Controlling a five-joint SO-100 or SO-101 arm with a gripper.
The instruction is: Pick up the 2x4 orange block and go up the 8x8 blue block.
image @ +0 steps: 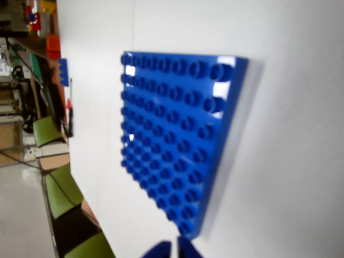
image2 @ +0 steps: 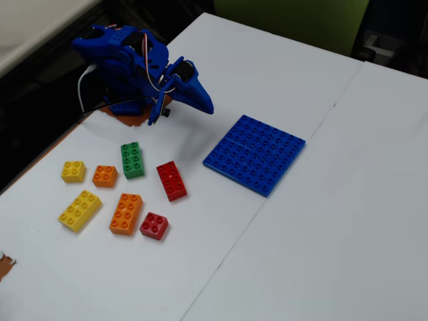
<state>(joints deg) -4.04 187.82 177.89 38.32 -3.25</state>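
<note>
In the fixed view, the 2x4 orange block [image2: 126, 213] is seen lying flat on the white desk [image2: 321, 254] in the near cluster, studs up, untouched. A yellow eight-stud brick [image2: 79, 210] lies just beside it at nine o'clock and a small red brick [image2: 154, 225] just beside it at four o'clock, so little room is left on its long sides. Farther back, a long red brick [image2: 172, 180], a green brick [image2: 132, 160] and a small orange brick [image2: 105, 175] are ranged, and the 8x8 blue block [image2: 255, 154] lies bare at about two o'clock from the orange one, well apart. Farthest, the tool [image2: 206, 105] is held folded near the arm's base, empty, its jaws appearing closed in the wrist view, where only their tips [image: 173, 248] are seen. For a clean pick, the jaws should be opened first, the tool brought down from above, and the block's short width spanned, so the neighbours are not nudged.
</note>
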